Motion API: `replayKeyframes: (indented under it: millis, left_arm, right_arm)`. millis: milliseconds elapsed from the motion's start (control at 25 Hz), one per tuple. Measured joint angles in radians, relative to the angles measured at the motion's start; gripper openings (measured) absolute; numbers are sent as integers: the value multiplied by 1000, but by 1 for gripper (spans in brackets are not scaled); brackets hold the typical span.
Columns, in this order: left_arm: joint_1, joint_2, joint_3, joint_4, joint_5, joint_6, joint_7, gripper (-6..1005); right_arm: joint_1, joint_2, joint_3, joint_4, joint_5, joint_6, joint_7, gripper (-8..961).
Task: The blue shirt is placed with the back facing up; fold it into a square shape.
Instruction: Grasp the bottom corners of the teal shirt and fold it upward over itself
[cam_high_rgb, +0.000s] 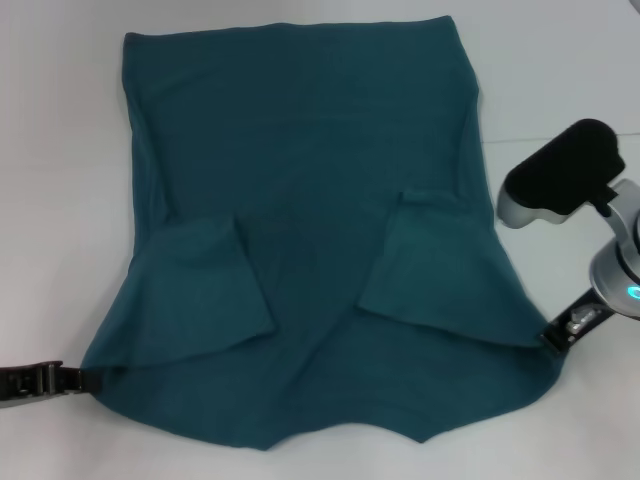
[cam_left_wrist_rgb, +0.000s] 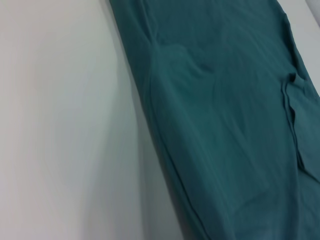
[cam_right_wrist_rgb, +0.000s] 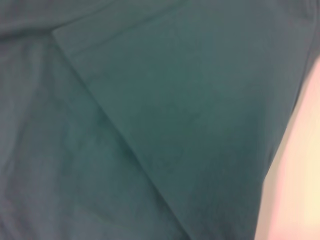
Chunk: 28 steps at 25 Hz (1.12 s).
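A plain white table is showing in every view, bare and evenly lit, which is pointing to a lab or test bench. Robot arms are reaching in at the table's near left and right corners, beside a spread blue shirt.

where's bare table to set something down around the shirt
Bare table lies off the shirt's left edge, along the far edge, and right of it beyond the right arm. Crowded: the near corners, with the left gripper and right gripper at the cloth.
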Motion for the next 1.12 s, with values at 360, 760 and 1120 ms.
replayKeyframes:
  millis: [360,760,1120]
  left_arm:
    - [7,2,-1,1,2,36,-5,2]
    - [8,0,-25,1,7,109,-28,2]
    - [25,-5,-28,3,2,186,-78,3]
  right_arm:
    - [-31,1,70,-14,-6,-52,26,2]
    - [-70,-1,101,-15,-7,-56,42,2]
    - [-86,-1,137,-15,8,-67,-2,2]
